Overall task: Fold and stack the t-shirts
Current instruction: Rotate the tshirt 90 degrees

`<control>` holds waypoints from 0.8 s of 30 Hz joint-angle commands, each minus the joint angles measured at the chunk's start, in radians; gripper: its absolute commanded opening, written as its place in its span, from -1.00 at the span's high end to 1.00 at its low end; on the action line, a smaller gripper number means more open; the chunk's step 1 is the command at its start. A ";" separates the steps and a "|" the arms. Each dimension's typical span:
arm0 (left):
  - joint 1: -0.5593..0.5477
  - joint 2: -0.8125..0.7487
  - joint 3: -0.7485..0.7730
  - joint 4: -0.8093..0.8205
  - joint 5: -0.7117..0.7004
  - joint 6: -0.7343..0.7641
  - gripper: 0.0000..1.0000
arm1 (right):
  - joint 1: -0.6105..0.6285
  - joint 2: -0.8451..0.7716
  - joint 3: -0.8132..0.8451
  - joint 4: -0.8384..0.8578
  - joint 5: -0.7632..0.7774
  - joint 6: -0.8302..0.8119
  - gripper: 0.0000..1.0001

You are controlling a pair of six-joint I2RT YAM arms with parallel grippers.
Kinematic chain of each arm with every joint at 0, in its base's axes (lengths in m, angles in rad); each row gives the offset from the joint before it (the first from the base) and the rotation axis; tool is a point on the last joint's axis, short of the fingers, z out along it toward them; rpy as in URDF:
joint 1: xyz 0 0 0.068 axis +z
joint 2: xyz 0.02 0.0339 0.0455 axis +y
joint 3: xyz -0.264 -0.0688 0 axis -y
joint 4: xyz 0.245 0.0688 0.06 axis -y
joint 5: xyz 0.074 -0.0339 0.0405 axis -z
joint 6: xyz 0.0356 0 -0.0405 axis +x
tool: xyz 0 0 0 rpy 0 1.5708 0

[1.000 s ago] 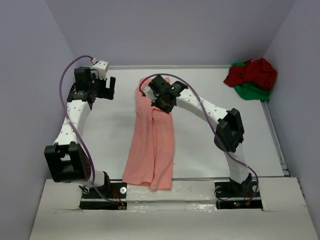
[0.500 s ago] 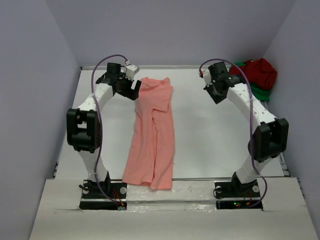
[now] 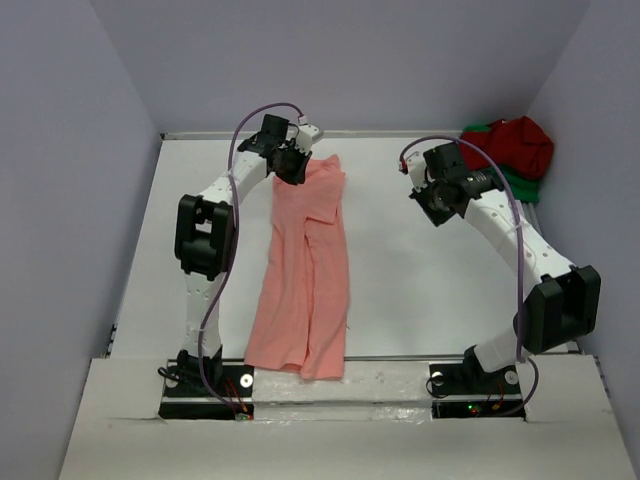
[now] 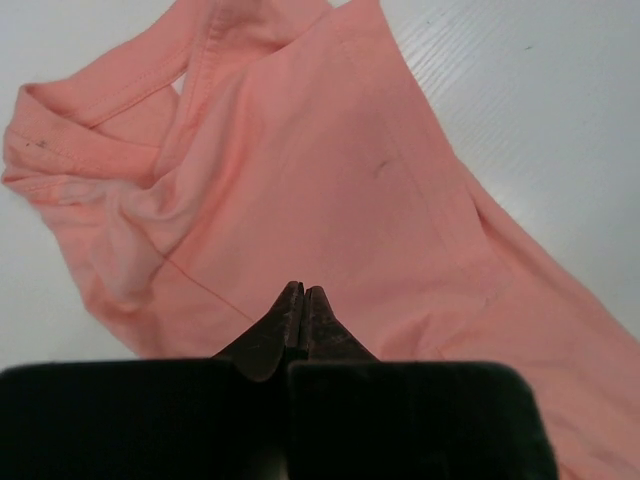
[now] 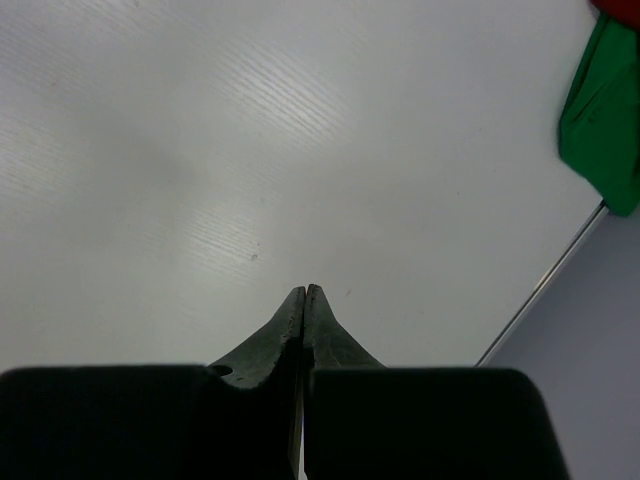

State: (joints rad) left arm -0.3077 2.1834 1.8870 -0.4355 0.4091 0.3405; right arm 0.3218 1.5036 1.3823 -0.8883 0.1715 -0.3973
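Note:
The salmon-pink t-shirt (image 3: 305, 270) lies folded into a long strip down the middle of the table, collar end far. My left gripper (image 3: 290, 165) is at its far left corner. In the left wrist view that gripper (image 4: 303, 290) is shut with its tips low over the pink cloth (image 4: 330, 170), and no fabric shows between them. The dark red t-shirt (image 3: 515, 145) sits crumpled on the bright green t-shirt (image 3: 505, 183) in the far right corner. My right gripper (image 3: 437, 195) hangs shut over bare table (image 5: 305, 290), left of that pile, with a green edge (image 5: 600, 120) in its view.
The white table (image 3: 420, 290) is boxed in by lilac walls on three sides, with a metal rail (image 3: 550, 270) along its right edge. Both arm bases stand at the near edge.
My left arm has swung right to the pink shirt's far left corner and its jaws have shut. My right arm has drawn away from the shirt to the right side and risen slightly.

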 commanded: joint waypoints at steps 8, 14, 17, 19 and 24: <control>-0.031 0.162 0.217 -0.134 -0.101 -0.011 1.00 | -0.017 0.007 0.000 0.042 -0.012 -0.005 1.00; -0.031 0.213 0.320 -0.199 -0.150 -0.049 1.00 | -0.026 0.006 -0.019 0.045 -0.007 -0.009 1.00; -0.031 0.197 0.304 -0.223 -0.179 -0.054 1.00 | -0.026 0.018 -0.019 0.049 -0.007 -0.006 1.00; -0.033 0.175 0.279 -0.229 -0.197 -0.052 1.00 | -0.026 0.029 -0.017 0.049 -0.021 -0.005 1.00; -0.033 0.170 0.218 -0.235 -0.248 -0.040 1.00 | -0.026 0.064 -0.017 0.048 -0.044 0.012 1.00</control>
State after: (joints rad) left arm -0.3386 2.4306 2.1258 -0.6235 0.2070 0.3046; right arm 0.3012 1.5520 1.3613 -0.8780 0.1555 -0.3965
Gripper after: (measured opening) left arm 0.014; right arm 0.009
